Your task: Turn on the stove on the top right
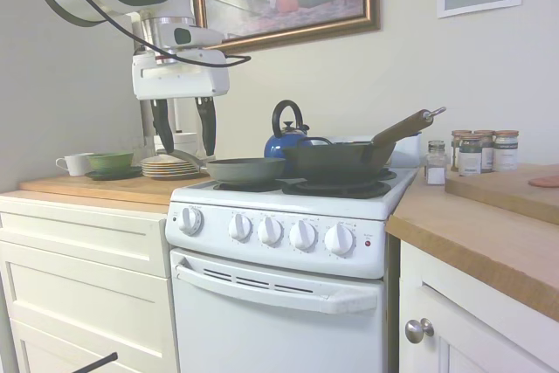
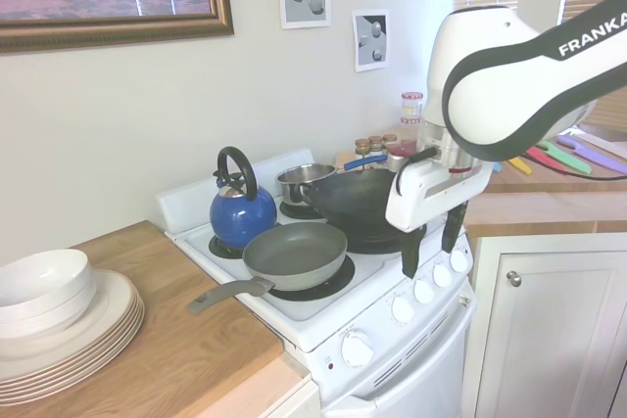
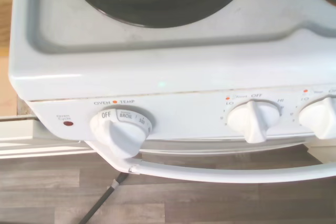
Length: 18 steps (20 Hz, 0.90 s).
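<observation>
At the centre of the first exterior frame stands the stove (image 1: 288, 242), its small knobs (image 1: 302, 234) rigid, smooth and likely slippery, best pinched across the raised ridge by the open gripper (image 1: 183, 141) hanging at upper left.

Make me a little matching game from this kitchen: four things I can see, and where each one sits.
Things:
1. kettle
2. frying pan
3. stack of plates
4. end effector

Places:
A. on the wooden counter beside the stove
B. on a back burner, by the wall
C. in the air above the knobs
D. on a front burner, handle towards the plates

Pairs: 1-B, 2-D, 3-A, 4-C
</observation>
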Tool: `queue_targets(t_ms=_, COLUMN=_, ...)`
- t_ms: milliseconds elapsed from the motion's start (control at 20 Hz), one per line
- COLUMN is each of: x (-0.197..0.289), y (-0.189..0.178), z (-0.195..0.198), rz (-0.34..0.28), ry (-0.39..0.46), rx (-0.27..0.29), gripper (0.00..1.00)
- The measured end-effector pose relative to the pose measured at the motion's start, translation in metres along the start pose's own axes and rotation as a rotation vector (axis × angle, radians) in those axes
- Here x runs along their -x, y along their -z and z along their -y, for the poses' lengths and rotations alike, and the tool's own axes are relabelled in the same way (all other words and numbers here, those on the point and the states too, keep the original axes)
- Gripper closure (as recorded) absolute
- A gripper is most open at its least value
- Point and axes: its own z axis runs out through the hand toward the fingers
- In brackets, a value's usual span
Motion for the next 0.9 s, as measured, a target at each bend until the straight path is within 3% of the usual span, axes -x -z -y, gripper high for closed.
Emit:
queue_targets(t_ms=250, x=-0.001, y=-0.006, z=-0.004, rz=0.009, ry=-0.005, rx=0.010, gripper=0.00)
queue_targets(t_ms=650, x=-0.023, y=-0.051, z=-0.019, rz=0.005, ry=-0.026, rx=0.054, gripper=0.00)
queue_targets(t_ms=900, x=-0.054, y=-0.082, z=-0.033, rz=-0.042, ry=-0.045, rx=0.076, gripper=0.00)
